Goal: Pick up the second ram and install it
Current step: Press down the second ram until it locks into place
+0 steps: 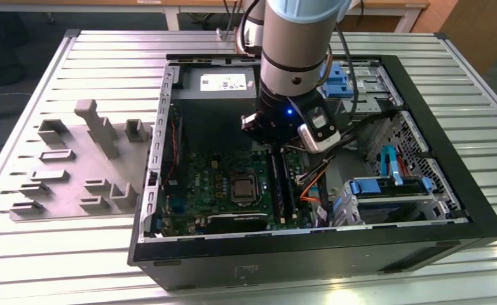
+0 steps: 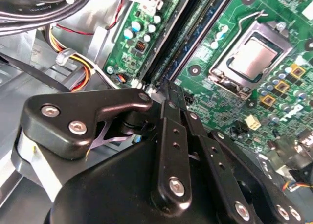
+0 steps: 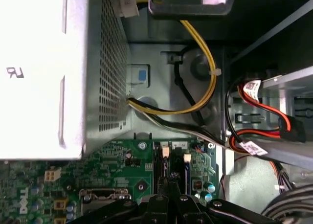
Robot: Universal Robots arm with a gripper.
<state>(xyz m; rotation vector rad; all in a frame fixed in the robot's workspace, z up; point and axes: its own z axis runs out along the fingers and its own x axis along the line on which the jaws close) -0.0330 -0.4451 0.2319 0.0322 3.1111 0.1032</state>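
The second ram point(image 2: 190, 38) is a slim blue-green stick standing on edge in a slot of the green motherboard point(image 2: 274, 18), beside a dark neighbouring slot. My gripper point(image 2: 165, 84) is inside the open computer case point(image 1: 316, 254), at one end of that slot row. Its two black fingers point(image 2: 168, 131) lie side by side, shut, with the tips down at the end of the stick. I cannot tell whether the tips press on it. In the exterior view the gripper point(image 1: 276, 151) hangs over the far end of the slots point(image 1: 280, 184). The first wrist view shows the fingertips point(image 3: 171, 177) between white slot latches.
A silver power supply point(image 3: 49, 72) and yellow, red and black cables point(image 3: 195, 104) crowd the case beyond the slots. The processor socket point(image 2: 252, 57) lies beside them. Blue-tabbed drive cages point(image 1: 384, 187) fill the exterior view's right. A grey fixture plate point(image 1: 79, 165) lies outside the case.
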